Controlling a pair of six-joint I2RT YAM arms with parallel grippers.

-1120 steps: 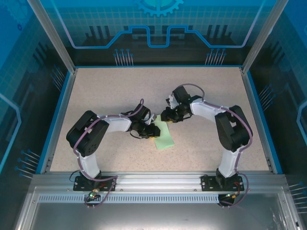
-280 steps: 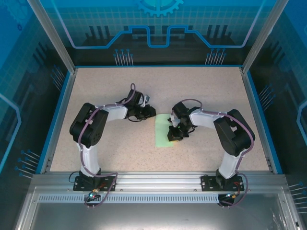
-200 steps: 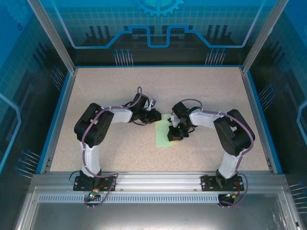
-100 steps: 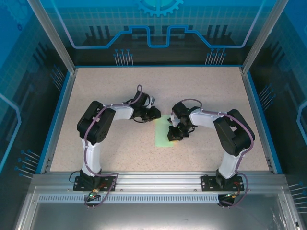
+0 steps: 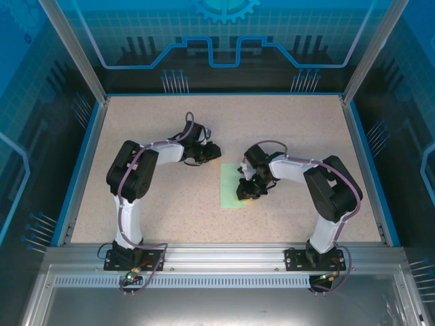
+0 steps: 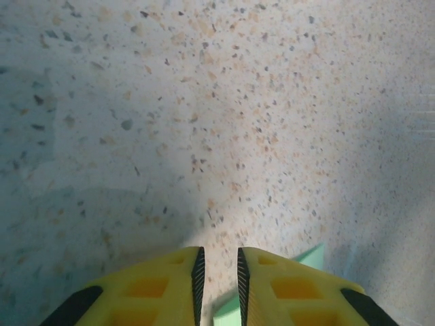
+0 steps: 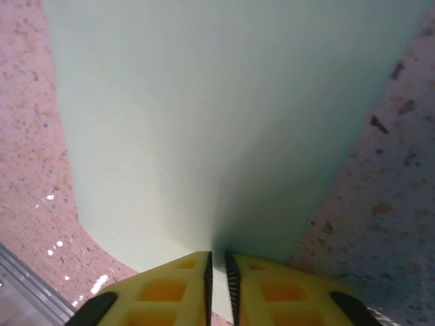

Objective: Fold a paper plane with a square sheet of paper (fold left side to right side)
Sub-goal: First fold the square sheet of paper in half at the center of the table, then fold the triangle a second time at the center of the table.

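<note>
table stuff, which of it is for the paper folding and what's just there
For the job:
- square sheet of paper, folded into a narrow rectangle
- right gripper, pressed down on the sheet's right edge
- left gripper, jaws nearly closed, holding nothing

Just there:
- speckled table
- blue enclosure panels

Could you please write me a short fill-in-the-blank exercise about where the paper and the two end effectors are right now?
1. The sheet of paper is pale ____ in colour.
2. The ____ end effector is pressed down on the sheet's right edge.
3. The left end effector sits just beyond the sheet's far ____ corner.
4. The paper lies on a speckled ____.

Missing words: green; right; left; table
</note>
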